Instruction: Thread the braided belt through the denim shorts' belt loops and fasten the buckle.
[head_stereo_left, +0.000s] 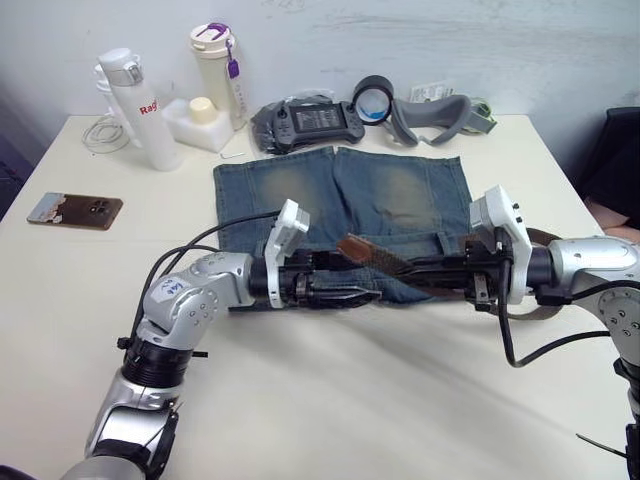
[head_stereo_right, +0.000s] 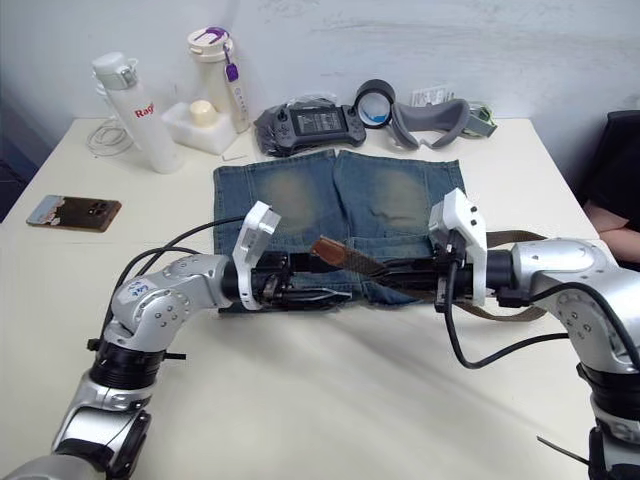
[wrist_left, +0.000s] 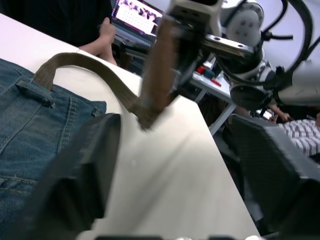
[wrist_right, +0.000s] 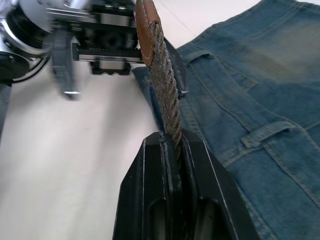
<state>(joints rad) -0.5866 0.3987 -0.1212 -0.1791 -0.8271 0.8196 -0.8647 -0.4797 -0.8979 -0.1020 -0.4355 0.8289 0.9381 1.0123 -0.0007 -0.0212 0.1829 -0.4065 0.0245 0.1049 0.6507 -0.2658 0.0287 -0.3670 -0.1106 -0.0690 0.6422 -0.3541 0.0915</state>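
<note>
Right gripper: fingers pinched tight on the belt, strap clamped edge-on between them; in the head view it sits right of centre, pointing toward frame left.
Left gripper: centre of the head view, fingers spread apart with nothing between them, tips well above the near edge of the shorts; pointing toward frame right, facing the other gripper.
Belt: brown braided strap, free tip with a smooth brown leather cap raised above the waistband between the two grippers, just past the left fingertips. Its rest trails off past the right gripper along the table toward the right edge of the frame, in a flat olive-brown loop.
Buckle: cannot make it out.
Shorts: faded blue denim, flat on the table at frame centre, waistband nearest the robot, legs toward the back wall.
Belt loops: one short denim strip plain across the waistband in the right wrist view, no strap through it.
Table: pale, bare in the foreground.
Phone: left of frame, well apart from the shorts.
Bottles: upper left.
Game controller: top centre, beyond the shorts.
</note>
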